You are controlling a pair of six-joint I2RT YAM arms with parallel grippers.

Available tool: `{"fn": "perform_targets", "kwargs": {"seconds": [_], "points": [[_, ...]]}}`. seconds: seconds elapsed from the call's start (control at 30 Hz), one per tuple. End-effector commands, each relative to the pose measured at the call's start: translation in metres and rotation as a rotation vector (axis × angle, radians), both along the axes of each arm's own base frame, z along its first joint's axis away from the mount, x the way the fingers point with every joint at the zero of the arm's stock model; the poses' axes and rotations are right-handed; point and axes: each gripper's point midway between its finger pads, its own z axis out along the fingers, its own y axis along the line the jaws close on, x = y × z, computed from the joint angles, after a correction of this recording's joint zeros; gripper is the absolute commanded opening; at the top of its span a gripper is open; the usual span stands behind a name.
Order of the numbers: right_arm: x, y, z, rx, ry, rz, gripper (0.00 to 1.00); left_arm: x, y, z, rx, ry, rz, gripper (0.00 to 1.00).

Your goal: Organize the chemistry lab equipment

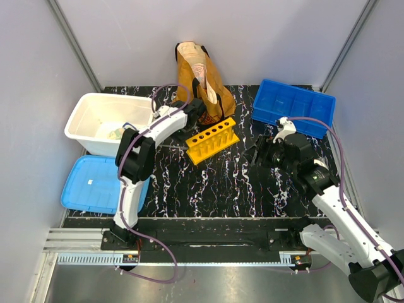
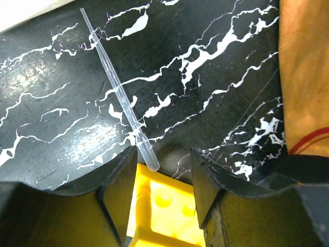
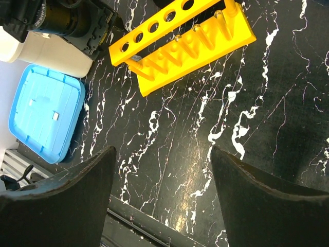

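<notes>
Tally from the top camera: 2 arms, 1 yellow rack (image 1: 211, 140) with 6 holes, 1 white bin (image 1: 85, 107), 1 pale blue lid (image 1: 95, 183), 1 blue divided tray (image 1: 293, 107) and 1 mustard tote bag (image 1: 199, 72). The rack lies slantwise mid-table, just near of the bag. My left gripper (image 1: 194, 112) is at the rack's far-left end. My right gripper (image 1: 264, 151) hangs right of the rack, close to the tray. The bin sits far left with the lid just near of it. The table (image 1: 227, 183) is black with white marble veining. Pale grey walls and metal posts close it in, and a slotted rail runs along the near edge.

On the left wrist I see 1 clear pipette (image 2: 121, 98) lying flat on the table, which shows only as a thin line from overhead. Its thicker end lies just beside the rack. The jaws stand apart with the rack's end in the gap between my fingers (image 2: 121, 180); I cannot tell whether the pads touch it. The bag fills the right edge.

On the right wrist the jaws are spread wide with nothing between them, only bare table below. This view adds a row of pegs along the rack's side, and it also shows the lid and the bin.
</notes>
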Motion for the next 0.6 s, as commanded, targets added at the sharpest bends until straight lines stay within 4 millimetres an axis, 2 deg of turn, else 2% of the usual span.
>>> {"fn": "perform_targets", "kwargs": {"seconds": [0.0, 0.33, 0.57], "points": [[0.001, 0.000, 0.016, -0.006, -0.047, 0.008, 0.79, -0.001, 0.002, -0.012, -0.004, 0.019, 0.025, 0.50], [0.003, 0.001, 0.013, -0.012, -0.039, 0.007, 0.79, -0.006, 0.007, -0.026, 0.005, 0.056, 0.036, 0.50], [0.002, -0.002, 0.020, -0.019, -0.052, 0.002, 0.79, -0.006, 0.005, -0.035, -0.012, 0.062, 0.066, 0.51]]}}
